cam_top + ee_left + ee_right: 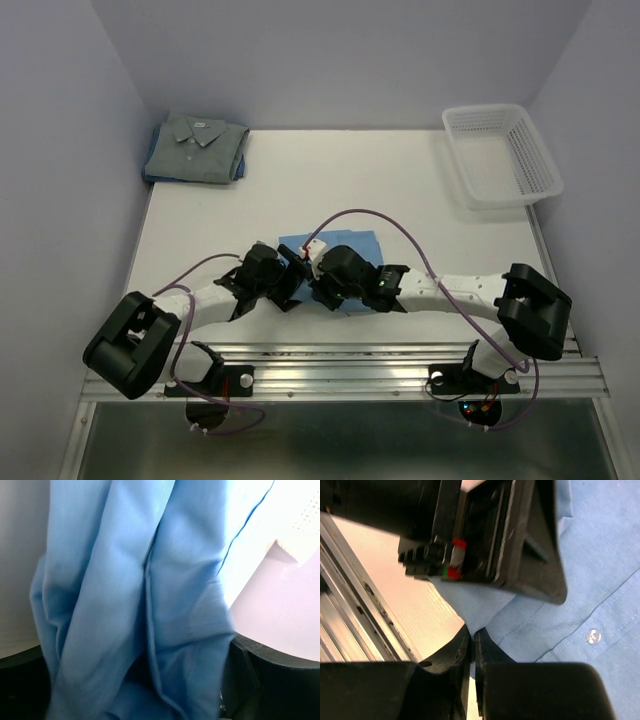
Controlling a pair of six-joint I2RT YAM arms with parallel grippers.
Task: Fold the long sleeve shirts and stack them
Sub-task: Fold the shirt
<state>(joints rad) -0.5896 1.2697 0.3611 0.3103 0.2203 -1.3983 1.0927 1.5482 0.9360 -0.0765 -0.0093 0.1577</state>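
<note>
the grey shirt (197, 145) is lying folded at the tabletop's (400, 190) far-left corner; the light blue shirt (345, 242) is sitting rumpled, mid-fold, nearer in, right claw (472, 640) pinching its edge, left claw (292, 283) gaping loose.

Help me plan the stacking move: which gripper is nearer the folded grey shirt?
Left, narrowly. The left gripper sits at the light blue shirt's left edge, toward the grey shirt; the right gripper is beside it, slightly further right. Neither touches it.
</note>
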